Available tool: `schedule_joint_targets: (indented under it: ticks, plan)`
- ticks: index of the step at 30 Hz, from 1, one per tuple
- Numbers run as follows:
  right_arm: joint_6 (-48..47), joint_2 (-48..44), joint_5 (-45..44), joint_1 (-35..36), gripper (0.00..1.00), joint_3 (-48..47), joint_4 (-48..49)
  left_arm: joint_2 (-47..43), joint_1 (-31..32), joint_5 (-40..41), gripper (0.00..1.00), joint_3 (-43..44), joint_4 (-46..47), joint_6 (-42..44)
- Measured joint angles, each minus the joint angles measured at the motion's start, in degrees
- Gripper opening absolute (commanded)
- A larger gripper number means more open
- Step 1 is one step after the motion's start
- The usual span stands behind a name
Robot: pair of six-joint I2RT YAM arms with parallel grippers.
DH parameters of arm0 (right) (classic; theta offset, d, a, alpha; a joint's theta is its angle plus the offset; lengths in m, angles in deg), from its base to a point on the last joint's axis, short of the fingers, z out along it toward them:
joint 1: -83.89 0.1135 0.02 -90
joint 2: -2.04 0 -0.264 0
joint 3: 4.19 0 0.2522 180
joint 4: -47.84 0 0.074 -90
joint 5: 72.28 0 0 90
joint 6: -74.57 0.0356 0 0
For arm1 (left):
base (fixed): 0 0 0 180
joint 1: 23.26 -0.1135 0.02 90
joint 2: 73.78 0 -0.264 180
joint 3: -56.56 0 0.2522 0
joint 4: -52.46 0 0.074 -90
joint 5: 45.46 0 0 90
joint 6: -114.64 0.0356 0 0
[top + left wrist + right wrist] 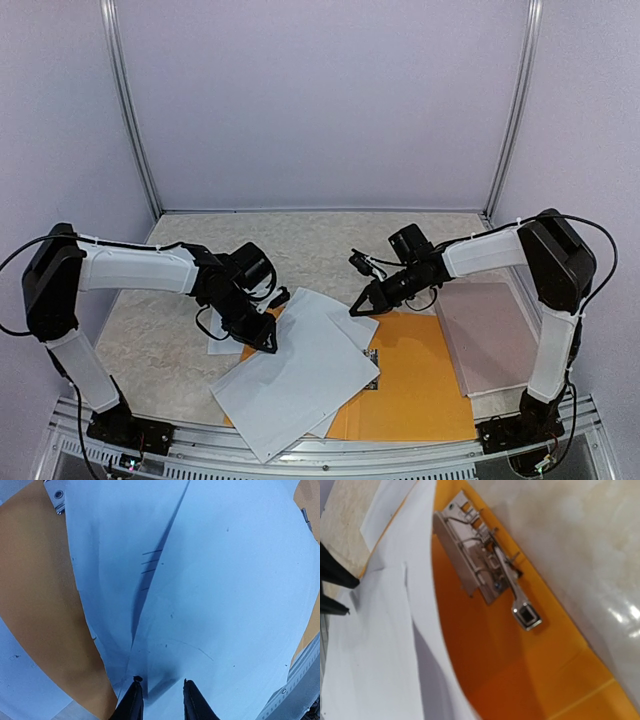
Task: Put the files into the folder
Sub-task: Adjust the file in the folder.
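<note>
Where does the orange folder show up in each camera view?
Top external: the folder lies lower centre-right, partly under the files.
Left wrist: the folder is an orange band down the left side.
Right wrist: the folder fills the centre and lower right.
Shared landmark: the white files overlapping it.

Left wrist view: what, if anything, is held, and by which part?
Cannot tell: a creased sheet of the files runs between parted fingertips of the left gripper.
</note>
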Motion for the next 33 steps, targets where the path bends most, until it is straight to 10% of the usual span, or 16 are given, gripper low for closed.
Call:
schedule_joint_targets:
  ticks: [7, 33]
  plan:
    - [0.15, 0.00, 0.37, 0.00, 0.00, 0.00, 0.07, 0.24, 0.00, 0.50, 0.00, 0.00, 1.29, -0.61]
    - [1.88, 0.00, 0.42, 0.81, 0.00, 0.22, 1.66, 4.52, -0.44, 6.19, 0.00, -0.74, 8.37, -8.39]
